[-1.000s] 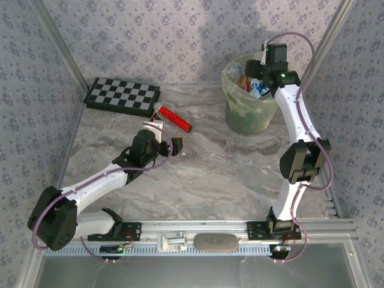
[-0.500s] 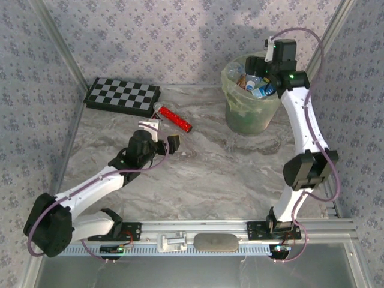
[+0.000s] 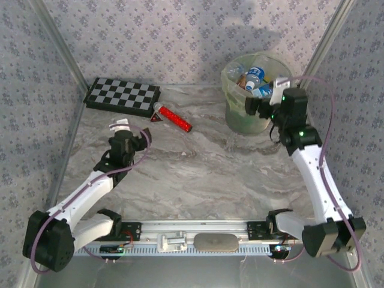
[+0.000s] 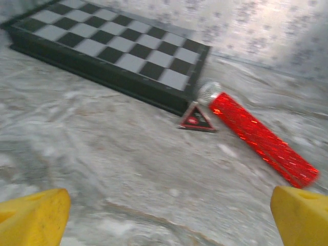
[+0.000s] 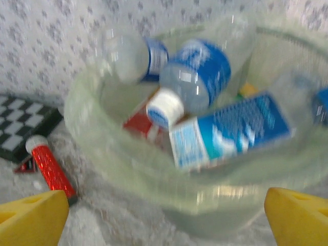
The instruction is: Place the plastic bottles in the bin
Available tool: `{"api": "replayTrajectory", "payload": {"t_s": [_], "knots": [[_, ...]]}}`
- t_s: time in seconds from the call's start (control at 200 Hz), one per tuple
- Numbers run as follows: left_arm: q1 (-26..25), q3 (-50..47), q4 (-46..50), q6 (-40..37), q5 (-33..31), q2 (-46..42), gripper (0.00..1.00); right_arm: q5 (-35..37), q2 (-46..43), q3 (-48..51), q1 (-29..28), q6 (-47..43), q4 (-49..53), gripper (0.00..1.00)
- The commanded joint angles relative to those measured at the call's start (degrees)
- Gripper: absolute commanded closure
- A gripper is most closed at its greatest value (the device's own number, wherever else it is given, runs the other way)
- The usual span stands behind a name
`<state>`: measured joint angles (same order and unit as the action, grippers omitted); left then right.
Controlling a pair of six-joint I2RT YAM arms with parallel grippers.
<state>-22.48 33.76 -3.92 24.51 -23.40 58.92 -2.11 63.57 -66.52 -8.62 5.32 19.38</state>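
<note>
Now the right gripper (image 5: 166, 215) gapes wide and empty just near of the bin (image 5: 128, 184) at far right, bottles (image 5: 205, 72) heaped inside it. Left gripper (image 4: 167, 218) is released too, facing the red stick (image 4: 259, 138) and checkerboard (image 4: 118, 46).

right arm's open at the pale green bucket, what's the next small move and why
Probably draw the right gripper back from the pale green translucent plastic bin: its jaws stand open and empty, clear blue-labelled plastic bottles lie piled inside, and the marble table carries a checkerboard and a slim red stick, not bottles.
</note>
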Motion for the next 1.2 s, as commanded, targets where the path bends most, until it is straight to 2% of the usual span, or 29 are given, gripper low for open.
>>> {"api": "replayTrajectory", "payload": {"t_s": [0.0,0.125,0.26,0.405,0.585,0.7,0.88,0.93,0.999,1.079,1.104,1.154,1.194], "knots": [[2.18,-0.94,0.76,-1.49,-5.57,-0.39,0.0,4.4,-4.57,9.3,-0.4,0.48,-4.74,0.0],[3.36,-1.63,-1.92,-6.49,-7.27,0.68,0.0,8.04,-6.64,21.19,-0.43,0.11,-10.95,0.0],[4.91,-1.85,-3.95,-10.5,-10.85,3.7,0.0,11.06,-2.87,29.46,-0.11,-1.92,-18.77,0.0],[6.92,-2.48,-6.56,-13.54,-14.23,6.5,0.0,13.4,4.72,32.85,1.41,-4.98,-27.88,0.0],[10.39,-4.69,-12.06,-15.8,-14.66,9.58,0.0,14.27,13.28,34.67,3.65,-6.58,-39.83,0.0],[12.04,-6.9,-17.1,-16.84,-13.27,11.85,0.0,16.49,17.24,35.77,4.4,-8.62,-47.03,0.0],[13.05,-10.21,-30.35,-21.54,-12.42,17.89,0.0,17.22,22.46,40.04,5.72,-8.04,-59.16,0.0],[13.33,-10.21,-32.04,-23.04,-10.32,18.83,0.0,16.08,21.76,39.87,6.43,-7.15,-57.15,0.0],[13.43,-11.42,-39.0,-25.62,-7.23,21.03,0.0,12.77,21.96,41.71,8.07,-5.6,-59.97,0.0],[14.59,-11.86,-44.63,-25.38,-2.82,25.37,0.0,11.02,24.87,46.44,9.78,-5.03,-72.31,0.0],[14.72,-11.63,-47.08,-26.12,-2.59,27.07,0.0,11.86,24.75,46.31,9.58,-4.91,-72.44,0.0],[15.47,-10.09,-42.64,-24.72,-1.4,26.06,0.0,11.8,23.21,45.06,9.75,-4.54,-66.66,0.0],[16.45,-10.26,-41.33,-24.3,0.74,25.93,0.0,12.1,24.13,45.69,9.45,-5.08,-69.64,0.0]]}}
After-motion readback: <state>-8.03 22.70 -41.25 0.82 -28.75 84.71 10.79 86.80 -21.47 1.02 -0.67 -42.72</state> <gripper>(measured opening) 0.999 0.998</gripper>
